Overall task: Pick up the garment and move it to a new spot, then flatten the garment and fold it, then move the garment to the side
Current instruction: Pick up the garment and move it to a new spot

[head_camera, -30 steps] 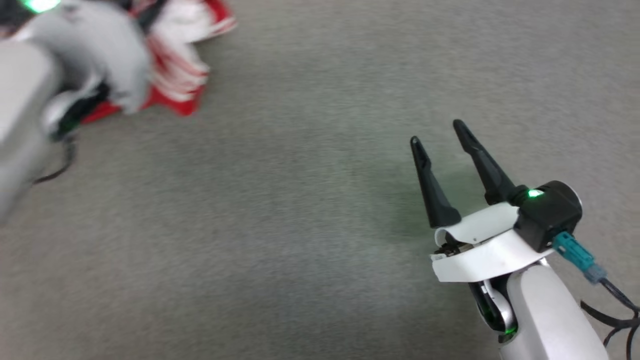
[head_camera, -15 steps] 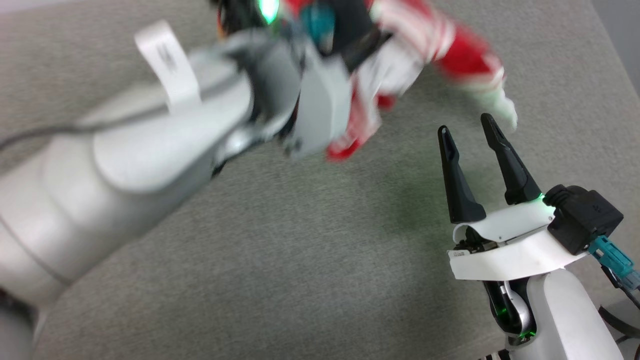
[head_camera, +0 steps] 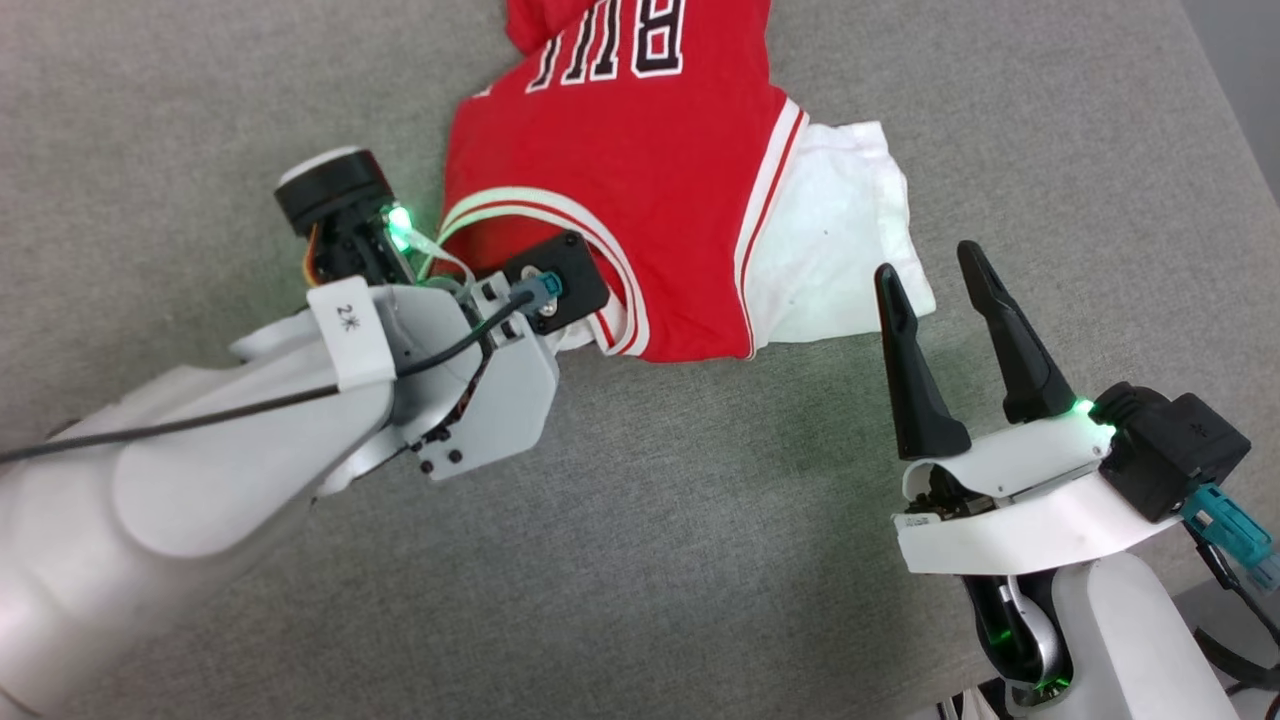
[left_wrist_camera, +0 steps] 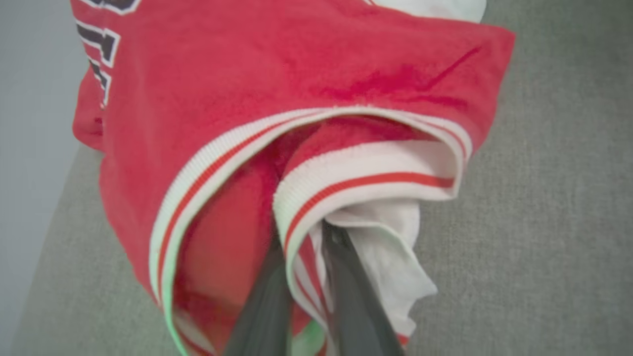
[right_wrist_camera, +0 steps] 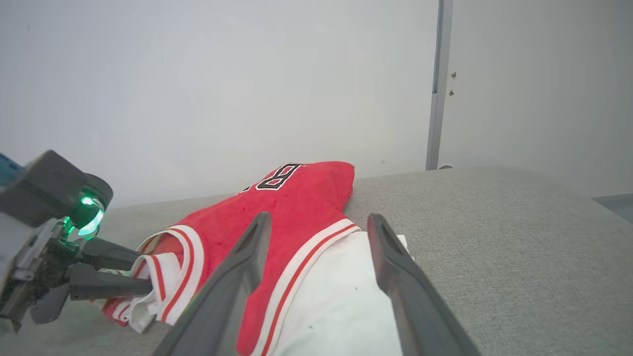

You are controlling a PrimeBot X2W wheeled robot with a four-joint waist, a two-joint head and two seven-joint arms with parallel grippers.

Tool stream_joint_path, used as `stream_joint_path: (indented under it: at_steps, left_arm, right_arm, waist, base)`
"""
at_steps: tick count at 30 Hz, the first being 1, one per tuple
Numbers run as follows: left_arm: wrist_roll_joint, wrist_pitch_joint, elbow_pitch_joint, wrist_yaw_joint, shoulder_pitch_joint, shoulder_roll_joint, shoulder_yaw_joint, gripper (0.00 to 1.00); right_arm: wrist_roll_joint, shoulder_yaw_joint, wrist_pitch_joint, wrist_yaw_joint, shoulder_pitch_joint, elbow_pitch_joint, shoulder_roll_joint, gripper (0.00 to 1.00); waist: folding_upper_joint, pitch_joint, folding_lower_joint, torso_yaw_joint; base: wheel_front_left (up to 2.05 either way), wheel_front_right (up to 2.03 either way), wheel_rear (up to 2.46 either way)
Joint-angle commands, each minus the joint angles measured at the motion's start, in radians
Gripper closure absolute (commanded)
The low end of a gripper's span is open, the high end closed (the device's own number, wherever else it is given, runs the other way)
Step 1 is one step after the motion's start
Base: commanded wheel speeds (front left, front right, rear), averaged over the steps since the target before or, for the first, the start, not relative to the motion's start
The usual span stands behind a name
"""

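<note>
Head view: the shirt lies on the grey cushion, toward its far side, red body spread and one white sleeve turned out on my right.

Edges: the cushion ends close by at the upper right corner, and again at the lower right beside my right arm. Near the top of the left wrist view, the shirt's lettered part reaches the cushion's edge. Bare cushion runs wide on the near side of the shirt and to my left, with nothing lying on it.

Tools: my left gripper is clamped on the shirt's striped trim, its fingers nearly together with a fold of white and red cloth between them. My right gripper stands spread and holds nothing. Its tips are just beside the sleeve; I cannot tell whether they touch it.

Writing: black-and-white block letters on the shirt read B, U, L, then run out of view. A white tag on my left arm shows a 2 and a mark I cannot read.
</note>
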Motion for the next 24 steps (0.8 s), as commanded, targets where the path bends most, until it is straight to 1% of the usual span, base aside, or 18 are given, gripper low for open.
stream_joint_path:
  at_steps: [1, 5, 9, 12, 14, 16, 17, 18, 19, 21, 22, 23, 24]
  left_arm:
    - [0.000, 0.049, -0.009, 0.000, 0.031, 0.015, -0.007, 1.00]
    - [0.009, 0.164, -0.040, -0.002, 0.084, 0.060, -0.019, 1.00]
    - [-0.037, 0.243, -0.027, -0.003, 0.124, 0.102, -0.033, 1.00]
    - [-0.070, 0.247, -0.018, -0.003, 0.132, 0.115, -0.041, 1.00]
    - [-0.079, 0.212, -0.011, -0.002, 0.126, 0.118, -0.042, 1.00]
    - [-0.093, 0.171, -0.006, -0.002, 0.113, 0.112, -0.041, 0.96]
    - [-0.105, 0.146, 0.000, -0.002, 0.101, 0.105, -0.038, 0.89]
    - [-0.114, 0.118, 0.006, -0.001, 0.089, 0.096, -0.036, 0.85]
    - [-0.129, 0.089, 0.010, -0.001, 0.075, 0.085, -0.032, 0.69]
    - [-0.155, 0.029, 0.016, -0.001, 0.049, 0.062, -0.025, 0.32]
    - [-0.171, -0.001, 0.018, -0.001, 0.039, 0.051, -0.021, 0.09]
    - [-0.190, -0.034, 0.019, -0.001, 0.027, 0.043, -0.018, 0.00]
    - [-0.210, -0.066, 0.023, -0.001, 0.017, 0.032, -0.014, 0.00]
  right_arm:
    - [0.005, 0.008, -0.001, -0.001, 0.003, -0.006, 0.003, 0.00]
    - [0.018, 0.022, -0.001, -0.001, -0.016, -0.018, 0.002, 0.00]
    - [0.025, 0.024, -0.001, -0.001, -0.016, -0.026, 0.003, 0.00]
    - [0.021, 0.021, -0.001, -0.001, -0.012, -0.030, 0.003, 0.00]
    - [0.015, 0.014, -0.001, -0.001, -0.008, -0.030, 0.003, 0.00]
    - [0.005, 0.007, -0.001, -0.001, -0.009, -0.025, 0.003, 0.00]
    - [-0.002, 0.005, -0.001, -0.001, -0.010, -0.023, 0.003, 0.00]
    - [-0.009, 0.002, -0.001, -0.001, -0.013, -0.020, 0.003, 0.00]
    - [-0.017, -0.001, -0.001, -0.001, -0.016, -0.017, 0.002, 0.00]
    - [-0.030, -0.006, -0.001, -0.001, -0.021, -0.007, 0.002, 0.00]
    - [-0.040, -0.009, -0.001, -0.001, -0.023, -0.001, 0.002, 0.00]
    - [-0.050, -0.010, -0.001, -0.001, -0.025, 0.005, 0.002, 0.00]
    - [-0.062, -0.013, -0.001, -0.001, -0.026, 0.012, 0.002, 0.00]
  waist:
    - [0.0000, 0.022, 0.0000, -0.009]
    - [0.0000, 0.059, 0.0000, -0.034]
    - [0.0000, 0.082, 0.0000, -0.053]
    - [0.0000, 0.090, 0.0000, -0.056]
    - [0.0000, 0.089, 0.0000, -0.051]
    - [0.0000, 0.082, 0.0000, -0.037]
    - [0.0000, 0.077, 0.0000, -0.028]
    - [0.0000, 0.069, 0.0000, -0.016]
    - [0.0000, 0.061, 0.0000, -0.003]
    - [0.0000, 0.040, 0.0000, 0.025]
    - [0.0000, 0.027, 0.0000, 0.041]
    - [0.0000, 0.015, 0.0000, 0.056]
    - [0.0000, 0.000, 0.0000, 0.073]
  base:
    - [0.00, 0.00, 0.00]
    - [0.00, 0.00, 0.00]
    - [0.00, 0.00, 0.00]
    - [0.00, 0.00, 0.00]
    - [0.00, 0.00, 0.00]
    - [0.00, 0.00, 0.00]
    - [0.00, 0.00, 0.00]
    - [0.00, 0.00, 0.00]
    - [0.00, 0.00, 0.00]
    - [0.00, 0.00, 0.00]
    - [0.00, 0.00, 0.00]
    - [0.00, 0.00, 0.00]
    - [0.00, 0.00, 0.00]
